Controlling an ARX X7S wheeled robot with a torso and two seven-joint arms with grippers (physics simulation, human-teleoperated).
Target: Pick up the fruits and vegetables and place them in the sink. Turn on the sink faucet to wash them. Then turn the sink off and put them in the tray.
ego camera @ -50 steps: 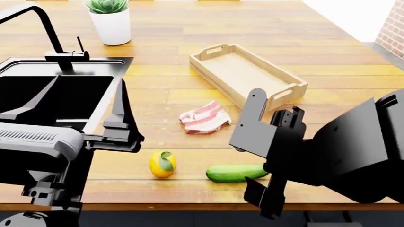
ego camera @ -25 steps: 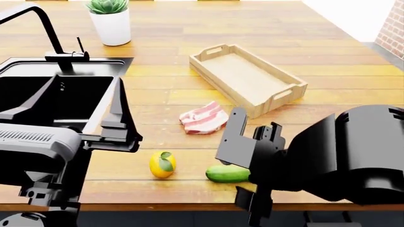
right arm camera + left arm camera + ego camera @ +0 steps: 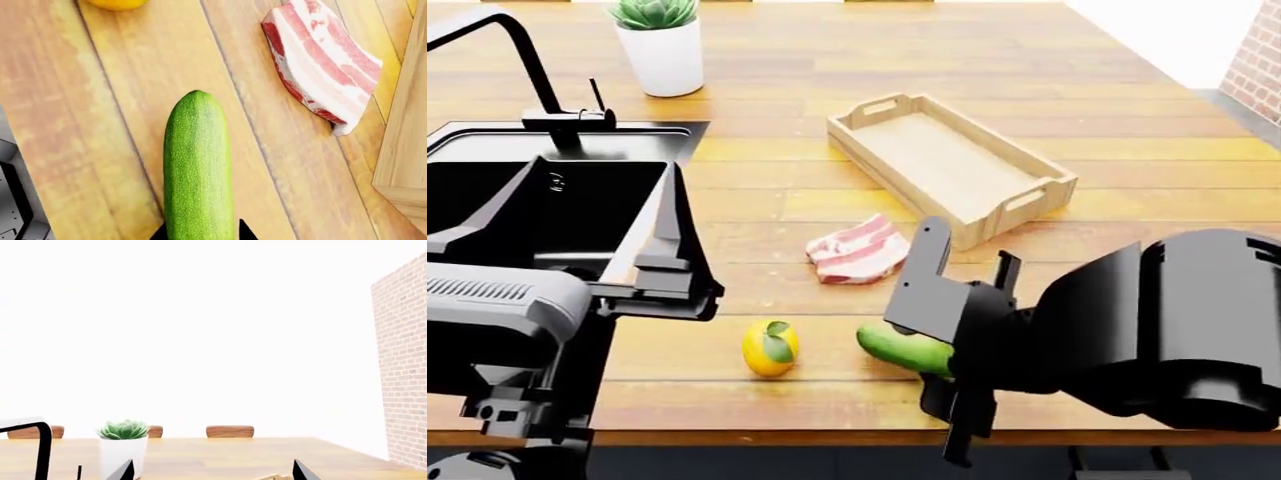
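None of the produce is in the big black steel-rimmed sink (image 3: 627,245) yet, so washing and the light wooden tray (image 3: 950,165) are all ahead. The right gripper (image 3: 200,235) has its jaws pinching the smooth green cucumber (image 3: 901,348), one tip on each side of it; looks like it's tilted up off the wooden counter (image 3: 827,70). The small yellow lemon with the leaf (image 3: 771,347) sits just beyond the cucumber's free end. The left gripper (image 3: 601,225) hangs over the sink, jaws spread, holding nothing.

cucumber (image 3: 897,347) half behind right end effector (image 3: 941,365)
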